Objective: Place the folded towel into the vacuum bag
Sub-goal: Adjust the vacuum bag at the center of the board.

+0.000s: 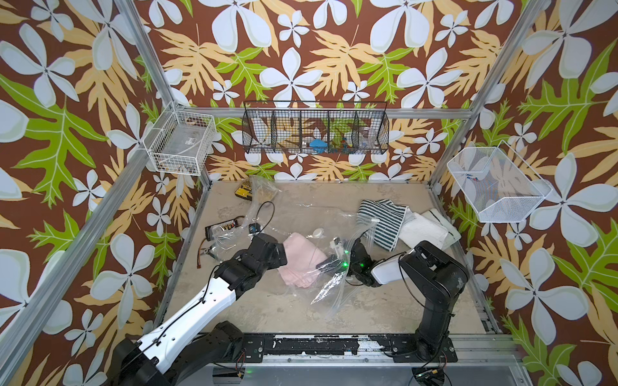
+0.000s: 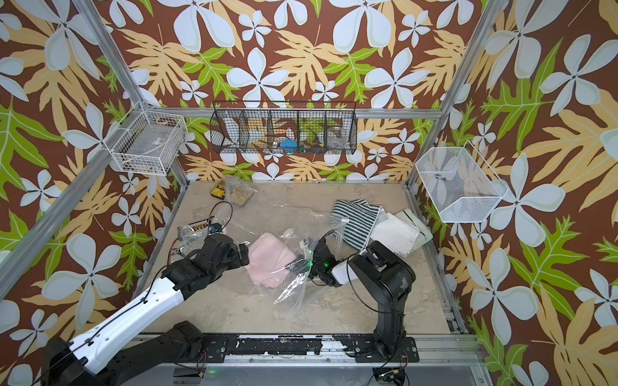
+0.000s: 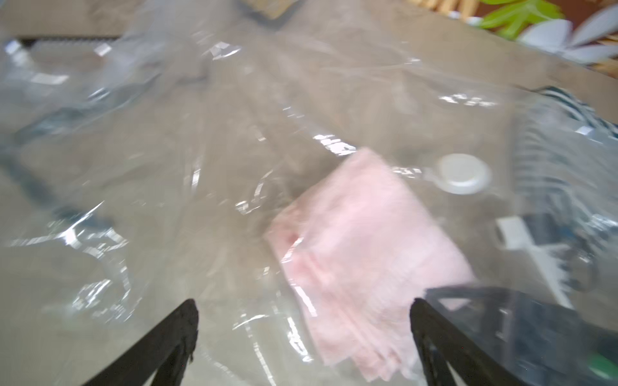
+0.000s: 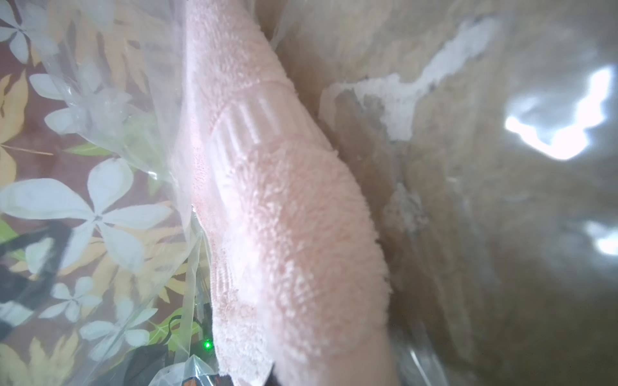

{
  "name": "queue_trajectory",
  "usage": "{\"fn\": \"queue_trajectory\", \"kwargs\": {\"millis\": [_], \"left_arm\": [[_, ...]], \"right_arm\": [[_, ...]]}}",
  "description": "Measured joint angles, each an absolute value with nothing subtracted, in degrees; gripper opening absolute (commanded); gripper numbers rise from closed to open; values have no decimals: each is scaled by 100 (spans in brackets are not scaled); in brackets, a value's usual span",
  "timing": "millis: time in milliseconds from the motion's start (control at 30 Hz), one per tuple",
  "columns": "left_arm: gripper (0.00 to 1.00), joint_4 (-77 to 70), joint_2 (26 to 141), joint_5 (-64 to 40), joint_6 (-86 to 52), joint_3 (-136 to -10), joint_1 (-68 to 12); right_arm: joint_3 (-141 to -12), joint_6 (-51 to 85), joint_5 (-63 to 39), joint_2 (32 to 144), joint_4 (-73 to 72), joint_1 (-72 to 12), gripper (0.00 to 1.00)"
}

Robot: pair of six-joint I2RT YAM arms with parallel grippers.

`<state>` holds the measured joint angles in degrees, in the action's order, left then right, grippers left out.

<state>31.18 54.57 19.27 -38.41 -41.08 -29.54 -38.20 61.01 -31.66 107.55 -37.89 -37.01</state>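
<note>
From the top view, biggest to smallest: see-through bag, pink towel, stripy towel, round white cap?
Largest: crinkly transparent plastic vacuum bag.
Next: folded pink towel (partly hidden) and dark-striped folded towel, too alike to rank.
Smallest: round white valve cap.

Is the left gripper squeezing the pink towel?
No, the left gripper stands wide open, so the pink towel lies unclamped.

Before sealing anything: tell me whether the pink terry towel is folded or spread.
Folded: the pink terry towel is a compact rectangle, stacked layer edges showing along one side.
</note>
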Motion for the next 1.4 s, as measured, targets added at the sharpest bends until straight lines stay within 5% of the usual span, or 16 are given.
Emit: {"fn": "queue_trajectory", "kwargs": {"millis": [133, 667, 1000, 1400], "left_arm": [[100, 3212, 5015, 1785, -4482, -3457, -2167], [94, 2023, 4906, 1308, -5728, -1776, -2062], [91, -283, 7494, 622, -4473, -2783, -2062], [89, -915, 9979, -718, -3256, -5256, -2064]], "right_arm": [[-3826, 6084, -3151, 10755, -3736, -3590, 0], [-3916, 5867, -3131, 10648, -3380, -3393, 0], [-2768, 5701, -2943, 9662, -3271, -3312, 0], [-2252, 6490, -1750, 9258, -3798, -4226, 0]]}}
